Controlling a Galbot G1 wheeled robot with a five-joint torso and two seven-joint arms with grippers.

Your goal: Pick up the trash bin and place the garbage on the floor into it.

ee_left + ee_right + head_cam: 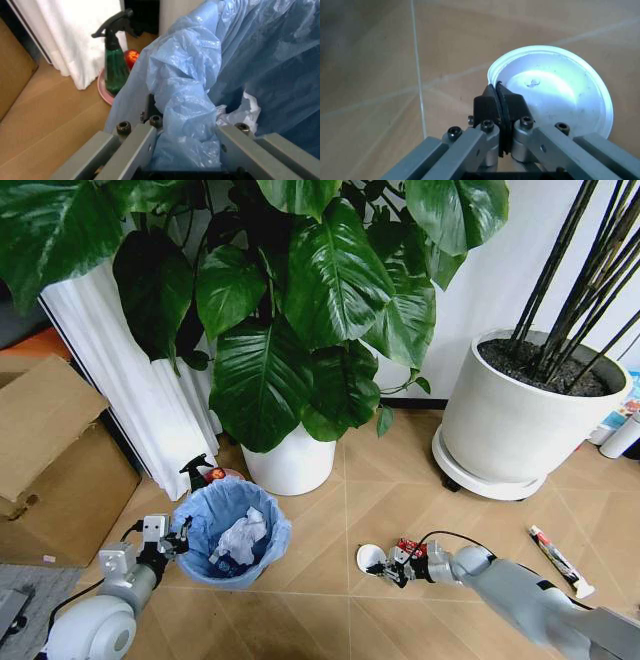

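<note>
left gripper (172, 537) is clamped on the trash bin (232, 532) rim, right gripper (392, 564) beside the bin pinches the white disc (370, 558), no readable labels

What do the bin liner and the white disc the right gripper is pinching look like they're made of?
Trash bin liner: thin light-blue plastic film, judging by its crinkles and sheen. White disc pinched at its rim by the right gripper: probably glossy moulded plastic, smooth with a raised rim; coated paper is possible.

— Surface?
— Wood-look chevron floor (380, 480).

— Standing on it?
— Bag-lined trash bin (232, 532), two white plant pots (292, 463) (510, 425), cardboard box (50, 470), spray bottle (197, 472).

— Litter?
— White disc (371, 558); tube (558, 560) well apart.
</note>
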